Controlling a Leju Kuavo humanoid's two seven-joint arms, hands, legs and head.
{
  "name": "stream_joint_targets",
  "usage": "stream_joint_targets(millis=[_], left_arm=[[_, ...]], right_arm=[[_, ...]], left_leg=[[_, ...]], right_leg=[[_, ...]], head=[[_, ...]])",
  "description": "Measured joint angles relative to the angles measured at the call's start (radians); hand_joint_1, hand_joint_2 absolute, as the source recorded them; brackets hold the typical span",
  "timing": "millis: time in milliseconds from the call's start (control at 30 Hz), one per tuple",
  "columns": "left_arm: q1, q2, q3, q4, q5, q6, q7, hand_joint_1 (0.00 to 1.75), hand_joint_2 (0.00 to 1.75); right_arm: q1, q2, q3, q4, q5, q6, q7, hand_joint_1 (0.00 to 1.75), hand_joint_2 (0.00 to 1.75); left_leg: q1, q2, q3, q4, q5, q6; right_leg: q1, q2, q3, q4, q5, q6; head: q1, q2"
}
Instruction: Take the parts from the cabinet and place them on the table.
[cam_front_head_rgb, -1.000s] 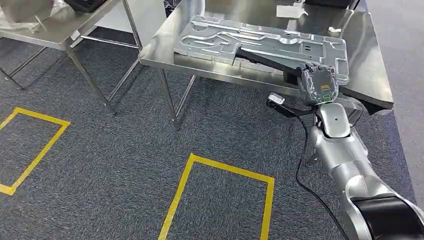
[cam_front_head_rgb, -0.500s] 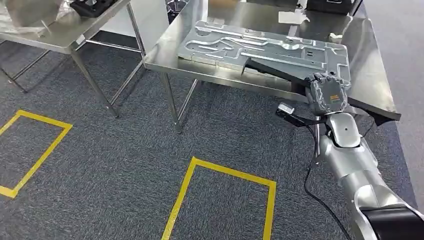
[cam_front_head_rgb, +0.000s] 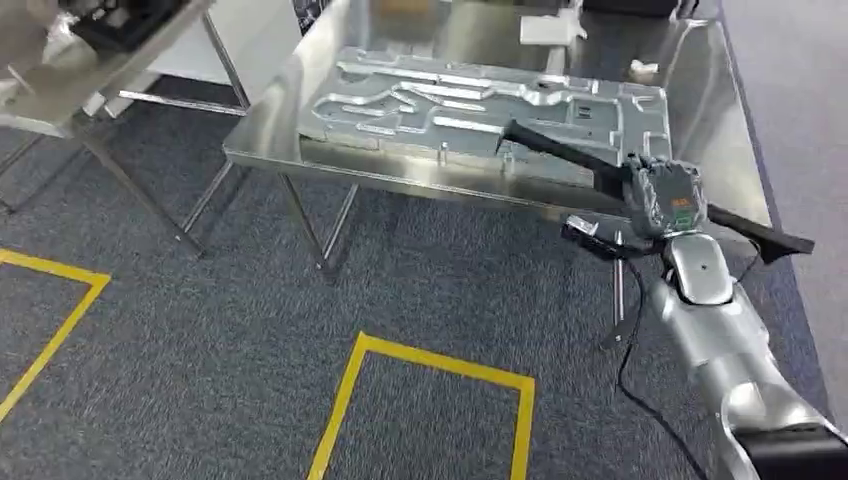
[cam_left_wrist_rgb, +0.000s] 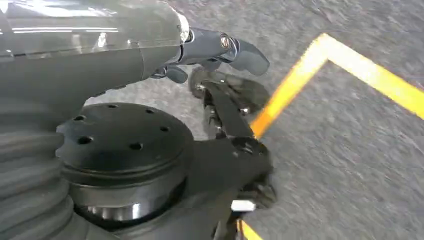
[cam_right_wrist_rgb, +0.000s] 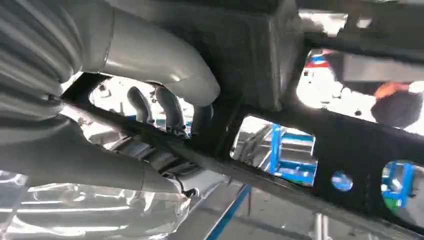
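1. In the head view the right hand (cam_front_head_rgb: 664, 196) sits right of centre in the frame, at the near edge of the steel table (cam_front_head_rgb: 262, 145), and it grips a long black bracket (cam_front_head_rgb: 560, 152).
2. The bracket runs on a slant from the middle of the frame down to the right edge, its left end over the table top and its right end past the table's edge.
3. In the right wrist view the thick grey thumb and dark fingers (cam_right_wrist_rgb: 170, 107) are wrapped round a bar of the black bracket (cam_right_wrist_rgb: 320, 135), which has cut-out windows and a round hole.
4. A large pressed metal panel (cam_front_head_rgb: 480, 105) lies flat on the table in the upper middle of the frame, partly under the bracket.
5. The left hand (cam_left_wrist_rgb: 220, 47) hangs over grey carpet (cam_left_wrist_rgb: 350, 150) with a yellow tape line (cam_left_wrist_rgb: 360, 70); its fingers are apart and hold nothing.
6. A second steel table (cam_front_head_rgb: 60, 70) stands in the upper left.
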Motion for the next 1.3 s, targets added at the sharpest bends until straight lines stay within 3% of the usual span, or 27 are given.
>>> stream_joint_targets(millis=[67,133,167,200,233,267,300,367,433,467,500,567,633,667,700,733,767,800,833,900,967,1033,1100,1133,1167,1267,1300], left_arm=[[0.005,0.001,0.000,0.000,0.000,-0.001,0.000,0.00,1.75],[0.013,0.001,0.000,0.000,-0.001,-0.009,-0.002,0.00,1.75],[0.015,0.003,0.000,0.001,-0.002,-0.019,-0.005,0.00,1.75],[0.017,0.007,0.000,0.002,-0.002,-0.028,-0.010,0.00,1.75],[0.020,0.011,0.000,0.002,-0.001,-0.035,-0.013,0.00,1.75],[0.024,0.020,0.000,0.006,-0.001,-0.041,-0.015,0.00,1.75],[0.029,0.023,0.000,0.009,-0.001,-0.042,-0.014,0.00,1.75],[0.034,0.026,0.000,0.009,-0.002,-0.045,-0.014,0.00,1.75],[0.026,0.027,0.000,0.009,-0.003,-0.046,-0.010,0.00,1.75],[0.021,0.029,0.000,0.009,-0.003,-0.046,-0.010,0.00,1.75],[0.020,0.029,0.000,0.009,-0.003,-0.046,-0.009,0.00,1.75],[0.021,0.027,-0.001,0.009,-0.003,-0.046,-0.005,0.00,1.75],[0.020,0.024,-0.001,0.009,-0.003,-0.047,-0.003,0.00,1.75],[0.020,0.024,-0.001,0.009,-0.003,-0.048,-0.002,0.00,1.75],[0.020,0.024,-0.001,0.009,-0.003,-0.049,-0.002,0.00,1.75],[0.020,0.024,-0.002,0.009,-0.003,-0.050,-0.002,0.00,1.75],[0.021,0.024,-0.002,0.009,-0.003,-0.050,-0.002,0.00,1.75],[0.022,0.024,-0.002,0.009,-0.003,-0.051,-0.002,0.00,1.75],[0.023,0.025,-0.002,0.010,-0.002,-0.051,-0.003,0.00,1.75],[0.018,0.022,-0.002,0.010,0.001,-0.051,-0.007,0.00,1.75],[0.007,0.020,-0.002,0.010,0.003,-0.051,-0.018,0.00,1.75],[-0.002,0.016,-0.002,0.010,0.011,-0.047,-0.028,0.00,1.75],[-0.008,0.014,-0.002,0.010,0.021,-0.032,-0.036,0.00,1.75],[-0.007,0.011,-0.001,0.010,0.023,-0.028,-0.037,0.00,1.75],[-0.006,0.010,-0.001,0.010,0.025,-0.021,-0.039,0.00,1.75],[-0.006,0.010,0.000,0.010,0.028,-0.003,-0.048,0.00,1.75],[-0.005,0.009,0.000,0.010,0.028,-0.003,-0.054,0.00,1.75]], right_arm=[[0.000,0.000,0.003,0.005,0.011,0.035,0.000,1.75,1.75],[-0.032,0.002,0.017,0.015,0.021,0.124,-0.020,1.75,1.75],[-0.069,0.006,0.036,0.030,0.022,0.220,-0.049,1.75,1.75],[-0.118,0.007,0.054,0.046,0.018,0.312,-0.064,1.75,1.75],[-0.165,0.008,0.075,0.066,0.011,0.386,-0.077,1.75,1.75],[-0.211,0.011,0.098,0.090,0.000,0.442,-0.085,1.75,1.75],[-0.264,0.011,0.116,0.112,-0.010,0.485,-0.091,1.75,1.75],[-0.372,0.019,0.153,0.140,-0.039,0.597,-0.085,1.75,1.75],[-0.493,0.026,0.172,0.162,-0.054,0.671,-0.073,1.75,1.75],[-0.541,0.033,0.188,0.186,-0.056,0.704,-0.072,1.75,1.75],[-0.573,0.039,0.202,0.209,-0.056,0.727,-0.072,1.75,1.75],[-0.603,0.051,0.227,0.240,-0.056,0.749,-0.076,1.75,1.75],[-0.625,0.055,0.238,0.256,-0.056,0.750,-0.075,1.75,1.75],[-0.641,0.058,0.243,0.261,-0.056,0.751,-0.078,1.75,1.75],[-0.658,0.059,0.249,0.265,-0.060,0.752,-0.081,1.75,1.75],[-0.671,0.058,0.258,0.271,-0.073,0.752,-0.087,1.75,1.75],[-0.674,0.056,0.265,0.274,-0.084,0.753,-0.092,1.75,1.75],[-0.671,0.050,0.277,0.280,-0.109,0.757,-0.102,1.75,1.75],[-0.664,0.046,0.283,0.283,-0.129,0.761,-0.106,1.75,1.75],[-0.644,0.036,0.290,0.276,-0.185,0.779,-0.131,1.75,1.75],[-0.600,0.023,0.290,0.245,-0.315,0.809,-0.166,1.75,1.75],[-0.495,0.003,0.286,0.204,-0.444,0.793,-0.184,1.75,1.75],[-0.323,-0.013,0.264,0.133,-0.608,0.741,-0.199,1.75,1.75],[-0.235,-0.013,0.249,0.093,-0.661,0.698,-0.211,1.75,1.75],[-0.148,-0.012,0.245,0.062,-0.671,0.659,-0.210,1.75,1.75],[0.017,0.020,0.248,-0.009,-0.568,0.492,-0.187,1.75,1.75],[0.050,0.030,0.252,-0.024,-0.511,0.435,-0.164,1.75,1.75]], left_leg=[[-0.023,-0.005,-0.094,0.084,-0.099,0.018],[-0.044,-0.009,-0.149,0.063,-0.218,0.040],[-0.057,-0.012,-0.167,0.021,-0.241,0.054],[-0.073,-0.013,-0.180,-0.041,-0.213,0.075],[-0.090,-0.015,-0.188,-0.115,-0.117,0.102],[-0.109,-0.022,-0.192,-0.201,0.060,0.135],[-0.124,-0.030,-0.179,-0.298,0.227,0.145],[-0.126,-0.039,-0.155,-0.277,0.201,0.141],[-0.123,-0.035,-0.127,-0.288,0.179,0.147],[-0.121,-0.038,-0.103,-0.302,0.173,0.153],[-0.120,-0.042,-0.076,-0.316,0.161,0.156],[-0.118,-0.049,-0.024,-0.334,0.136,0.157],[-0.117,-0.057,0.008,-0.336,0.117,0.156],[-0.117,-0.062,0.022,-0.336,0.103,0.153],[-0.117,-0.064,0.034,-0.336,0.089,0.149],[-0.117,-0.064,0.046,-0.333,0.075,0.146],[-0.116,-0.064,0.057,-0.328,0.060,0.143],[-0.116,-0.065,0.068,-0.310,0.041,0.137],[-0.114,-0.067,0.062,-0.299,0.033,0.131],[-0.106,-0.064,0.069,-0.282,0.013,0.120],[-0.106,-0.057,0.044,-0.233,0.013,0.114],[-0.100,-0.039,-0.027,-0.099,-0.023,0.105],[-0.092,-0.033,-0.119,0.042,-0.080,0.098],[-0.090,-0.031,-0.146,0.068,-0.083,0.095],[-0.087,-0.031,-0.152,0.045,-0.053,0.091],[-0.083,-0.029,-0.074,-0.200,0.109,0.089],[-0.082,-0.029,-0.060,-0.251,0.106,0.089]], right_leg=[[0.009,0.007,0.051,-0.020,-0.025,-0.011],[0.018,0.023,0.099,-0.036,-0.050,-0.019],[0.021,0.034,0.120,-0.042,-0.062,-0.019],[0.025,0.041,0.140,-0.049,-0.073,-0.017],[0.028,0.046,0.158,-0.057,-0.084,-0.016],[0.029,0.049,0.173,-0.066,-0.094,-0.016],[0.039,0.059,0.193,-0.068,-0.108,-0.005],[0.043,0.065,0.233,-0.086,-0.130,0.002],[0.036,0.061,0.183,0.012,-0.077,0.011],[0.040,0.038,0.146,0.091,-0.050,0.005],[0.045,0.027,0.112,0.158,-0.055,0.000],[0.051,0.027,0.066,0.215,-0.154,-0.001],[0.050,0.026,0.029,0.201,-0.262,0.007],[0.048,0.026,0.013,0.162,-0.277,0.012],[0.045,0.025,0.005,0.103,-0.241,0.016],[0.043,0.023,0.002,0.027,-0.147,0.019],[0.041,0.017,0.001,-0.051,-0.007,0.020],[0.048,0.008,-0.002,-0.098,0.112,0.010],[0.055,0.011,0.011,-0.087,0.076,-0.007],[0.064,0.016,0.005,-0.071,0.071,-0.026],[0.057,0.016,0.032,-0.082,0.060,-0.038],[0.057,0.014,0.059,-0.088,0.049,-0.048],[0.058,0.013,0.082,-0.087,0.032,-0.046],[0.059,0.014,0.093,-0.087,0.024,-0.044],[0.058,0.015,0.103,-0.086,0.015,-0.042],[0.055,0.019,0.125,-0.076,-0.009,-0.031],[0.058,0.021,0.128,-0.067,-0.017,-0.026]], head=[[0.000,0.000],[0.000,0.000],[0.000,0.000],[0.000,0.000],[0.000,0.000],[0.000,0.000],[0.000,0.000],[0.002,0.000],[-0.003,0.001],[-0.001,0.000],[-0.001,0.000],[-0.001,0.000],[-0.001,0.000],[-0.001,0.000],[-0.001,0.000],[-0.001,0.000],[-0.001,0.000],[-0.001,0.000],[0.000,0.000],[-0.001,0.000],[-0.001,0.000],[-0.003,0.000],[-0.003,0.000],[-0.002,0.000],[-0.002,0.000],[-0.002,0.000],[-0.002,0.000]])
